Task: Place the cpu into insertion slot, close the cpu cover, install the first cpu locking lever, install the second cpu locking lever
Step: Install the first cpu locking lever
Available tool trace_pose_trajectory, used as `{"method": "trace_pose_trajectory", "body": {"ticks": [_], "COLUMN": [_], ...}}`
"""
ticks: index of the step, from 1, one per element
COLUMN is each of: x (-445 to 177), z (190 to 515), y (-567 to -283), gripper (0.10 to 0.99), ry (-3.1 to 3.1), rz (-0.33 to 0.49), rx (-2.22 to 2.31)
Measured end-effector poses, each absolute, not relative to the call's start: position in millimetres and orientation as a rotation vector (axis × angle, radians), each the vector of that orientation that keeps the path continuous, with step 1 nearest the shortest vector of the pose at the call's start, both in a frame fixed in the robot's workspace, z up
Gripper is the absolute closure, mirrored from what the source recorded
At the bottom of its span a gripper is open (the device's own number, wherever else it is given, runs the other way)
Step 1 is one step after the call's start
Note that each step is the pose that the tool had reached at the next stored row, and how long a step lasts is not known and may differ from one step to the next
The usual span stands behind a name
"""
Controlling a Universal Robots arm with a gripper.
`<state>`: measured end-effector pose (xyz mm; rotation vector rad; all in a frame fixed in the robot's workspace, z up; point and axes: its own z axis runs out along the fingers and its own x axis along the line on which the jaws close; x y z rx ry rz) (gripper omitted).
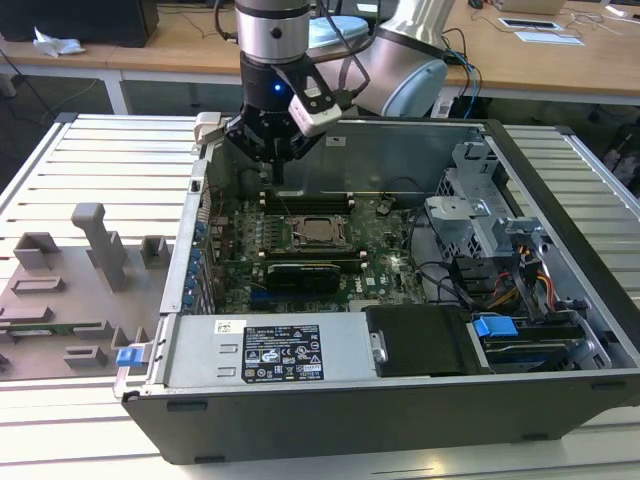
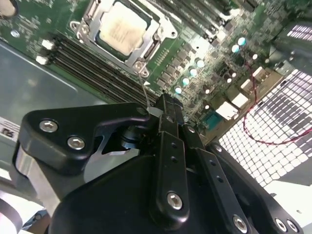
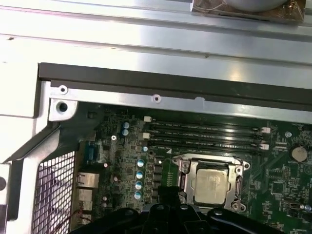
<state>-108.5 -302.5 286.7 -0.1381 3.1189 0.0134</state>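
The cpu (image 3: 210, 181), a flat silver square, lies in the insertion slot (image 2: 80, 29) on the green board. The cpu cover (image 3: 209, 162) lies flat around it as a metal frame. In the exterior view the cpu (image 1: 320, 232) sits mid-board inside the open case. My gripper (image 1: 277, 182) hangs just behind it, toward the case's back wall. In the second wrist view the black fingers (image 2: 168, 126) are together, and a thin wire locking lever (image 2: 144, 83) rises from the socket's corner to the tip of my gripper (image 2: 165, 103). The gripper (image 3: 165, 194) stands beside the socket.
Long black memory slots (image 3: 204, 131) run between the socket and the case's back wall (image 3: 170, 83). A drive cage (image 1: 480, 200) and cables (image 1: 470, 280) fill the exterior view's right. The power supply (image 1: 270, 350) lines the front. A grey fixture plate (image 1: 70, 290) lies outside.
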Motion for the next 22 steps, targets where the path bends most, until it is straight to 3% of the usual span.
{"method": "trace_pose_trajectory", "body": {"ticks": [22], "x": [-109.3], "z": [260.5], "y": [-283.2], "gripper": [0.98], "ry": [3.119], "rz": [0.013], "rx": [-0.138]}}
